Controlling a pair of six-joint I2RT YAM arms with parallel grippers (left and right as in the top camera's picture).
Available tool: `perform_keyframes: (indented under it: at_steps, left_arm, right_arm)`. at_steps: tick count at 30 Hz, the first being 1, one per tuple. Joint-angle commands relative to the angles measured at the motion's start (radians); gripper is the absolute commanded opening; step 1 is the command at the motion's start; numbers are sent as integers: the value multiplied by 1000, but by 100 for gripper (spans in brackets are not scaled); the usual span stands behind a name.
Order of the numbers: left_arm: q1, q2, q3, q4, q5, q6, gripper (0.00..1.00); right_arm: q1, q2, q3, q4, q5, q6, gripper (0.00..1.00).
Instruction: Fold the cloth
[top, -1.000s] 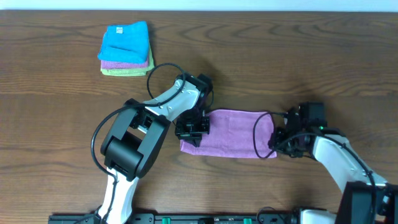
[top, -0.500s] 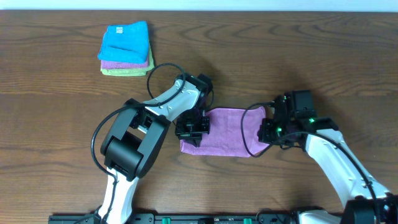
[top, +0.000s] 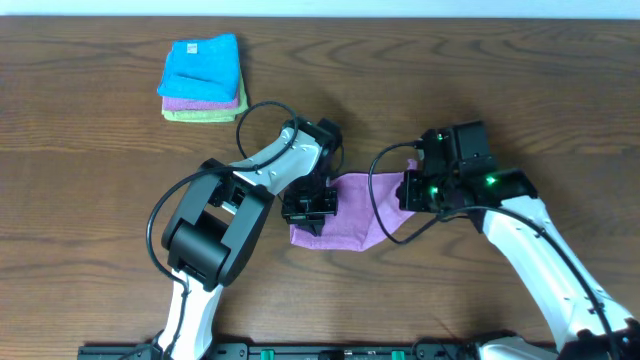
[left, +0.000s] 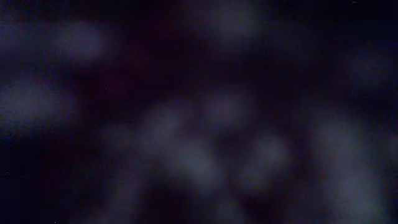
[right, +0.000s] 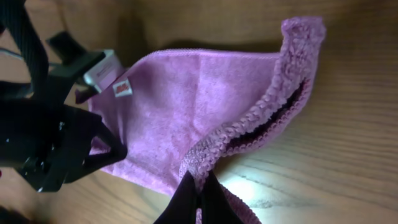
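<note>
The cloth (top: 352, 218) lies on the tabletop (top: 520, 90), its left end pinned under the closed left claw (top: 310, 207). Its right edge is pinched and lifted by the right claw (right: 198, 196). That thin pinch could slip, leaving a crooked fold.

cloth (top: 345, 225): 1 | folded cloths in stack (top: 203, 80): 3 | arms (top: 215, 225) (top: 540, 250): 2

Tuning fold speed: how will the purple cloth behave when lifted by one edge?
Probably floppy: the cloth curls and sags where the right gripper pinches its edge. Likely light: a fingertip pinch lifts it. Its fuzzy pile should grip, not slip.
</note>
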Motion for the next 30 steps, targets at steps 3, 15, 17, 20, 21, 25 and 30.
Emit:
perform_keyframes:
  at_steps: [3,15,17,20,21,25,30]
  left_arm:
    - [2,23,28,6,1,-8,6]
    - [98,-89,140,-48,-48,16,6]
    - [124,-146,140,-49,-74,16,6]
    - [175,-254,140,-64,-144,16,6]
    - [193,-289,140,-72,-168,16,6]
    - [271,-426,140,-110,-227,17,6]
    - [369,-552,140,-188,-235,59,6]
  right_arm:
    - [45,-14,16,-26,-2,37,2]
    - [110,-13,16,-35,-10,59,2]
    - [113,-14,16,-35,-10,59,1]
    - [115,-14,16,-35,-17,59,2]
    - [116,-13,16,-34,-22,58,2]
    - [137,-14,16,-26,-54,64,1]
    - [207,-14,16,10,-54,111,2]
